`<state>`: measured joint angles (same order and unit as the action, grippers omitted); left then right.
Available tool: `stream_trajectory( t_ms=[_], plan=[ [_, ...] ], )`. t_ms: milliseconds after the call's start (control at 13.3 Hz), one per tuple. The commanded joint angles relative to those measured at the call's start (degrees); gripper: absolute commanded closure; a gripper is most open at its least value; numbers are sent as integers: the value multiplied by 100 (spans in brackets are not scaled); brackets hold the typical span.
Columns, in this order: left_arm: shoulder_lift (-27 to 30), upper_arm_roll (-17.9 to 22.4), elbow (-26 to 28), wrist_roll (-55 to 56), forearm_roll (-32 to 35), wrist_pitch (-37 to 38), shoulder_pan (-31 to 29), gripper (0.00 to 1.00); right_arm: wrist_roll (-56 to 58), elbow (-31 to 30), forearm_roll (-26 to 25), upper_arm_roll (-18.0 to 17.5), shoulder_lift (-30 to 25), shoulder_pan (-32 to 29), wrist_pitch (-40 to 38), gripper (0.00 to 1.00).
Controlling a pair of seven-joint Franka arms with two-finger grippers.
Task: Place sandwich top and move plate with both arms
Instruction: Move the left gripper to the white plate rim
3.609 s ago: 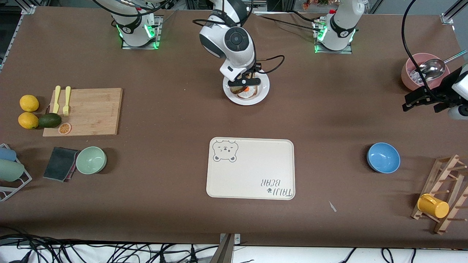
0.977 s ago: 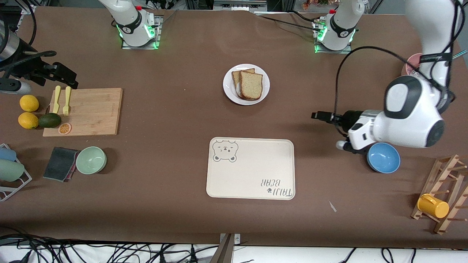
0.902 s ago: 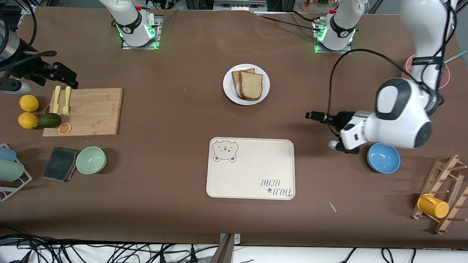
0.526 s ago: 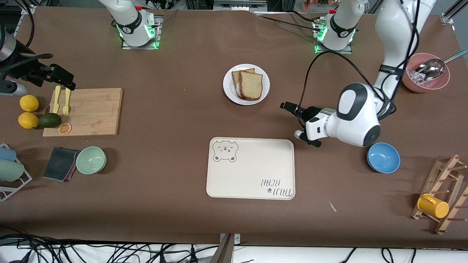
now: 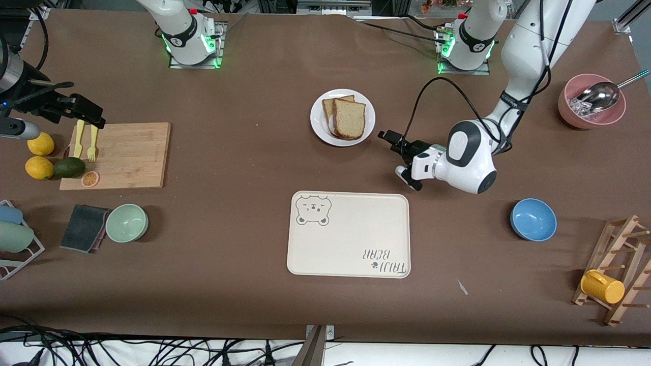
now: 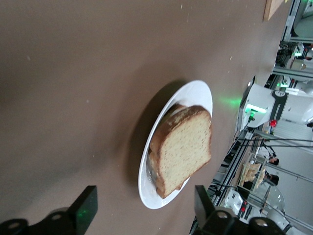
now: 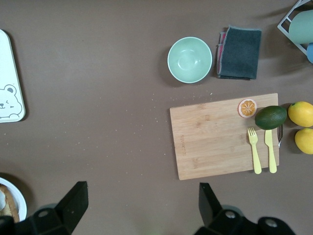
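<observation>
Front view: sandwich top [image 5: 349, 118] now lies on the plate [image 5: 367, 131], and the left gripper [image 5: 392, 152] has swung in beside its rim, fingers [image 6: 85, 210] spread, plate just ahead between them. Right gripper [image 5: 84, 109] waits open over the cutting board [image 5: 122, 155]. Plate-moving starts, I judge.

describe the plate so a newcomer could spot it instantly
Start at the cream bear-printed tray mid-table. Farther from the front camera than it sits the plate, small, round and white. Unlike the nearby bowls, it is flat and carries stacked bread, the sandwich top uppermost.
</observation>
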<state>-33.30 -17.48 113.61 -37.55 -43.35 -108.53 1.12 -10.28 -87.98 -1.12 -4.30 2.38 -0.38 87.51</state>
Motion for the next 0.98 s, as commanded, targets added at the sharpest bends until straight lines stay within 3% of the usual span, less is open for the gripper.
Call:
stream_trajectory(
  t_ms=[0, 75, 226, 526, 827, 902],
  plan=[
    [237, -98, 503, -612, -358, -272, -94, 28, 53, 185, 50, 209, 52, 30, -112, 0],
    [237, -98, 557, -831, -393, -378, -77, 33, 61, 185, 103, 263, 44, 30, -112, 0],
    [245, -98, 680, -1009, -604, -414, -24, 33, 62, 194, 103, 255, 26, 30, -129, 0],
    [298, -502, 1093, -1018, -622, -1187, -59, 34, 53, 194, 103, 246, 35, 30, -269, 0],
    [272, -696, 1339, -1394, -841, -1626, -41, 63, 209, 176, 103, 246, 44, 30, -305, 0],
    [254, -696, 1374, -1535, -981, -1636, -33, 65, 420, 176, 103, 246, 35, 30, -409, 0]
  ],
)
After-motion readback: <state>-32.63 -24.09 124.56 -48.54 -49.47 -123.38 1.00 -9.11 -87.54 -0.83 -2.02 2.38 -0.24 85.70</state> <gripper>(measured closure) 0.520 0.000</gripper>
